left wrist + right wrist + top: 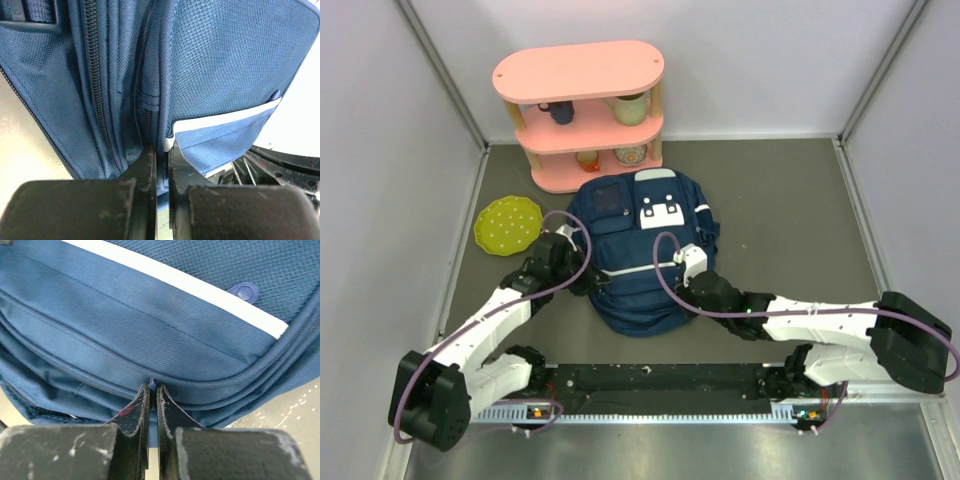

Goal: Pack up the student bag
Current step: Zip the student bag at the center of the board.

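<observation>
1. At the near edge of the table (790, 210) your two arms are mounted side by side, and both reach in toward the middle.
2. Your left gripper (161, 150) has its jaws drawn almost together, with only a thin slit between them. It pinches a fold of blue fabric on the bag's left flank, just beside a zip (93, 55).
3. Your right gripper (151, 386) is closed to a sliver on a small blue tab at the seam below the white stripe (175, 280). It looks like a zip pull, but it is too small to be sure.
4. The bag (620, 240) lies flat in the middle of the table, front up, between the two grippers. Its long axis runs near to far, and the handle end points away from you.
5. The bag therefore lies to the right of the left jaws and to the left of the right jaws. Both grips touch it, so neither arm is nearer.
6. The next move probably turns on that seam. It curves round the near end, so you would pull along it, not across, while the other hand anchors the fabric.
7. Farther out, the plate (508, 224) sits left of the bag and apart from it, on the left arm's side.
8. Farthest away, the shelf (580, 75) stands just behind the bag and holds cups.
</observation>
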Controlling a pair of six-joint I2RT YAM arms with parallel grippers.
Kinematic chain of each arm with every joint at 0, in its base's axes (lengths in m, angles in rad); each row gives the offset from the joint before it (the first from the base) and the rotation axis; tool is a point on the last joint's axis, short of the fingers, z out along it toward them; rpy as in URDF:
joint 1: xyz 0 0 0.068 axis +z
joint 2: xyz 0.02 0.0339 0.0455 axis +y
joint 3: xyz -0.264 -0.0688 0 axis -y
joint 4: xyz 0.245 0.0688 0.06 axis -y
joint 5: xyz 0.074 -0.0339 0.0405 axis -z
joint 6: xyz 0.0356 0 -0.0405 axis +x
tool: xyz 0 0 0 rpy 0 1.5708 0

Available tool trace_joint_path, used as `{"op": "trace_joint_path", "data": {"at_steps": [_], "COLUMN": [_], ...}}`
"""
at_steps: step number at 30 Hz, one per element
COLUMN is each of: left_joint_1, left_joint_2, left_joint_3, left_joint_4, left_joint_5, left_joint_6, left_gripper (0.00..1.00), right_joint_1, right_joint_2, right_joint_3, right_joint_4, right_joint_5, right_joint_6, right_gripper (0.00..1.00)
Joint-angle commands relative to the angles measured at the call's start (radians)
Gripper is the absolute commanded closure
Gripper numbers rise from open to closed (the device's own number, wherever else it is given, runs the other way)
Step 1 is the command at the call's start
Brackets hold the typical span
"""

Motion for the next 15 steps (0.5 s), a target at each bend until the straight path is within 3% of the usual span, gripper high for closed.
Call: {"op": "trace_joint_path", "data": {"at_steps": [1, 8, 15], "left_joint_1": [0.011, 0.051, 0.089], "left_joint_2": [0.008, 0.002, -0.006], "left_joint_3": [0.077, 0.058, 0.070], "left_joint_4": [-0.021, -0.031, -0.077], "left_joint_5": [-0.079, -0.039, -0.037], "left_joint_6": [0.125, 0.187, 0.237], "left_gripper": [1.00, 1.00, 1.00], "right_joint_1": [-0.067, -0.207, -0.238], "right_joint_2": [-0.035, -0.064, -0.093], "right_joint_3": [0.025, 0.001, -0.015], "right_joint_4": [0.004, 0.000, -0.020], "right_joint_5": [0.033, 0.031, 0.062], "right_joint_6": [-0.041, -0.084, -0.110], "right_gripper": [1.00, 1.00, 1.00]}}
